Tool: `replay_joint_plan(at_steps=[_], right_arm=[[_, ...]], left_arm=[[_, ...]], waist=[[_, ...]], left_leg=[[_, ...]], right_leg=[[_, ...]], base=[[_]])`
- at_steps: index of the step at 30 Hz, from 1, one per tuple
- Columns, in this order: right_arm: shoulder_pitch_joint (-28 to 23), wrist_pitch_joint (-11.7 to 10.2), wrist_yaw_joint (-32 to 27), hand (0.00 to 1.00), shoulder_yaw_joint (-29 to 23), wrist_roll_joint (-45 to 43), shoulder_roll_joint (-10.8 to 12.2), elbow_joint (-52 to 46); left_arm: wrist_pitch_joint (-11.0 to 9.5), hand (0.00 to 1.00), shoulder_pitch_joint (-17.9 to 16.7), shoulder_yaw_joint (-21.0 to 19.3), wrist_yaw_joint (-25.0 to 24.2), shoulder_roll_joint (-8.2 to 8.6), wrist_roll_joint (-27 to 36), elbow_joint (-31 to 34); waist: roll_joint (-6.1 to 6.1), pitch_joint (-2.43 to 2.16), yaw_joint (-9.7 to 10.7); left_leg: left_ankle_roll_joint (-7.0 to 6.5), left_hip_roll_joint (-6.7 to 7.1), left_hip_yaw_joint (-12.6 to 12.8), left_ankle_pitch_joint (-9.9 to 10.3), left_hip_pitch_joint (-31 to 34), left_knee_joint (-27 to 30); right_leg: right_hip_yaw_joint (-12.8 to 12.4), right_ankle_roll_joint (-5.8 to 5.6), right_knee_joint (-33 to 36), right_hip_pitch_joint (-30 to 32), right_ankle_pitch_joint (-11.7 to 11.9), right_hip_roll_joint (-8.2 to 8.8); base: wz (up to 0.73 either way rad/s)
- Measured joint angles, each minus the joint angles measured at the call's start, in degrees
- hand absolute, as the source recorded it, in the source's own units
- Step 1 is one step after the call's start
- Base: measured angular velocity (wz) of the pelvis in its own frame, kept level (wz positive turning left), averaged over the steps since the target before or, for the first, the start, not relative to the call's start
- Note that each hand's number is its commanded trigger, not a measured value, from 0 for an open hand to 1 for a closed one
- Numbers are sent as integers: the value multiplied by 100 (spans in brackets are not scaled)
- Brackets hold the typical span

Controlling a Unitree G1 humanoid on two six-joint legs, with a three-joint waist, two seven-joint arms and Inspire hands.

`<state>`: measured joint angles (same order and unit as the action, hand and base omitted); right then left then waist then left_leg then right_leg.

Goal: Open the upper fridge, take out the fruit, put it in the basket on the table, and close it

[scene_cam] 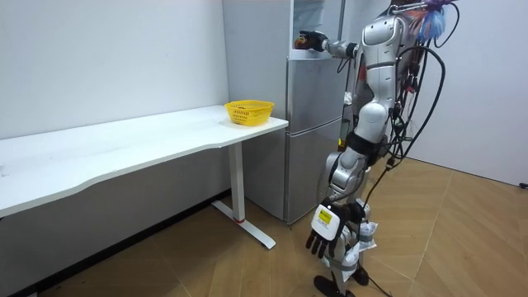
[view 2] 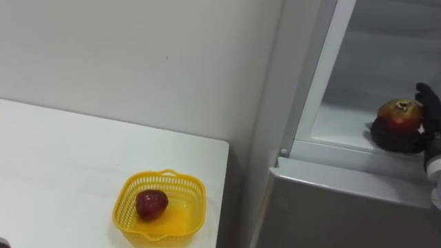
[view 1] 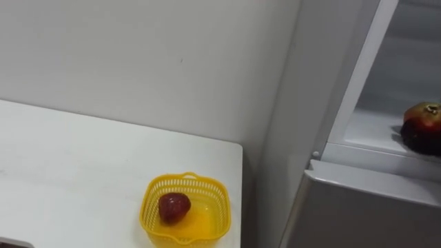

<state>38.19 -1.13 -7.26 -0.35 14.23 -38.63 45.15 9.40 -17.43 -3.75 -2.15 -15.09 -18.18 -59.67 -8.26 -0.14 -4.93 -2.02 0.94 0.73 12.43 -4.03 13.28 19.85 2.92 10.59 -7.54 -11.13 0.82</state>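
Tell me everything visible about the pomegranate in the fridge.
The pomegranate is round, red shading to yellow-green, its crown up. It sits upright on the white shelf of the open upper fridge, near the front edge. The right hand has dark fingers curled round its lower half and right side.

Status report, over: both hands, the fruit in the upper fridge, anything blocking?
Right hand curled round red-brown round fruit on upper fridge shelf. Left hand hangs low, open. Nothing blocks the way out.
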Motion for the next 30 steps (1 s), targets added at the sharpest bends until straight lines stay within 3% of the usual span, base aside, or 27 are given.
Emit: replay_joint_plan(at_steps=[5, 6, 7, 8, 19, 30], right_arm=[[123, 64, 306, 0, 84, 1, -42, 215], [123, 82, 406, 9, 94, 5, -76, 216], [123, 99, 465, 84, 103, 5, -99, 216], [123, 137, 569, 100, 112, 3, -133, 221], [397, 251, 1231, 100, 111, 205, -431, 847], [395, 365, 1440, 100, 8, 247, -474, 1011]], left_arm=[[32, 0, 22, 1, -108, -29, 1, -1], [48, 0, 31, 3, -118, -30, 1, -1], [59, 0, 46, 3, -126, -32, 1, -2], [72, 0, 58, 2, -136, -42, -3, -4], [158, 0, 162, -22, -201, -208, -3, -6], [205, 0, 182, -64, -254, -223, 4, -12]], waist=[[-3, 1, 4], [-4, 1, 3], [-6, -1, 1], [-13, -6, 0], [-63, -22, 1], [-102, -32, 8]], left_leg=[[1, -1, 3, 1, -55, 12], [1, 0, 8, 1, -53, 15], [1, 0, 10, 1, -54, 16], [2, 0, 10, 1, -65, 16], [3, 1, -30, 0, -165, 5], [31, 4, -94, 26, -390, -10]], right_leg=[[11, 1, -22, -71, -3, -2], [10, 4, -27, -71, -5, -2], [10, 4, -26, -71, -5, -1], [11, 5, -27, -83, -6, -2], [35, 9, -90, -154, -13, -5], [80, 5, -197, -442, -15, -36]], base=[[0], [0], [0], [0], [0], [2]])
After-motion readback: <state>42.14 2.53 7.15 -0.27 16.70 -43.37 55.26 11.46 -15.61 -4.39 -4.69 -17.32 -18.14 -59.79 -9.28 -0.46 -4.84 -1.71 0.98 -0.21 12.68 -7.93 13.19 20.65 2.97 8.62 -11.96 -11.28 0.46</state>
